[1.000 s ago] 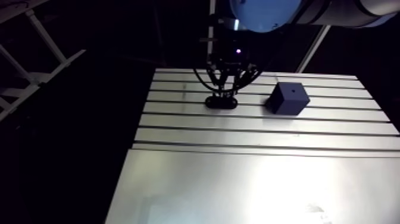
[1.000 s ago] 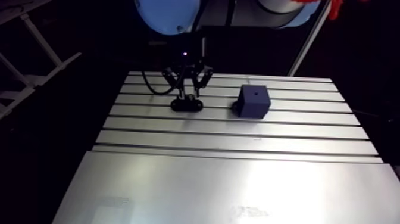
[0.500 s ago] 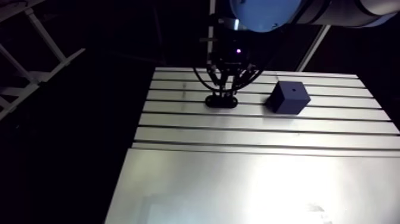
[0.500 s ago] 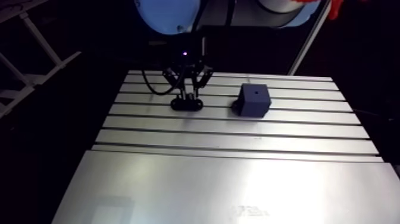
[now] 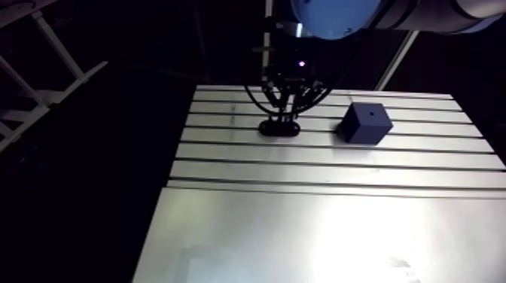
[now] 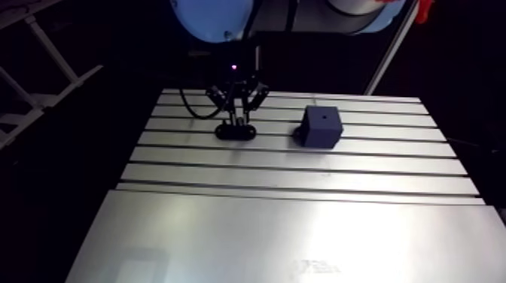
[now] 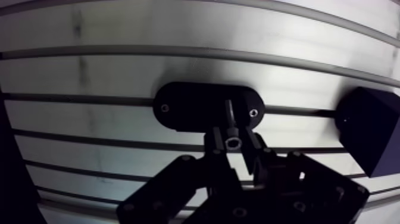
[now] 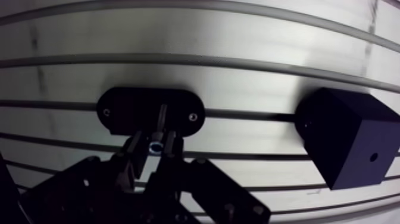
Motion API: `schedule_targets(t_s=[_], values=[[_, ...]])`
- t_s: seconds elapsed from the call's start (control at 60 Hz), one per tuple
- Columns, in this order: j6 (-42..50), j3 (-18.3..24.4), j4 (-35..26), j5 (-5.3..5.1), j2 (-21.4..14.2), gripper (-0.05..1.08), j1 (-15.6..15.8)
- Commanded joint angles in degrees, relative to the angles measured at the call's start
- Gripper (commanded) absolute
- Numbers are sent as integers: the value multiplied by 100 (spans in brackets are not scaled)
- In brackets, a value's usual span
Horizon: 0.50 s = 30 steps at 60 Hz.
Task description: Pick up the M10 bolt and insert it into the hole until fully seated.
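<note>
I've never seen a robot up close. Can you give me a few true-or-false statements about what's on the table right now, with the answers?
1. The fingers are open around a bolt. True.
2. The bolt already sits in the dark cube. False: it is standing in the black oval holder, apart from the cube.
3. The cube has a hole in its top face. True.
4. The cube stands on top of the oval holder. False: it stands beside it, on the slotted table.
</note>
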<state>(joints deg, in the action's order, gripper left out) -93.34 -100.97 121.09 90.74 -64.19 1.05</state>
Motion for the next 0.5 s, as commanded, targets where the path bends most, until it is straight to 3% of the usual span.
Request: schedule_targets(t_s=[0.017,0.5], values=[[-5,29,-10,-8,0,75,0],[-13,120,-53,-16,-9,90,0]])
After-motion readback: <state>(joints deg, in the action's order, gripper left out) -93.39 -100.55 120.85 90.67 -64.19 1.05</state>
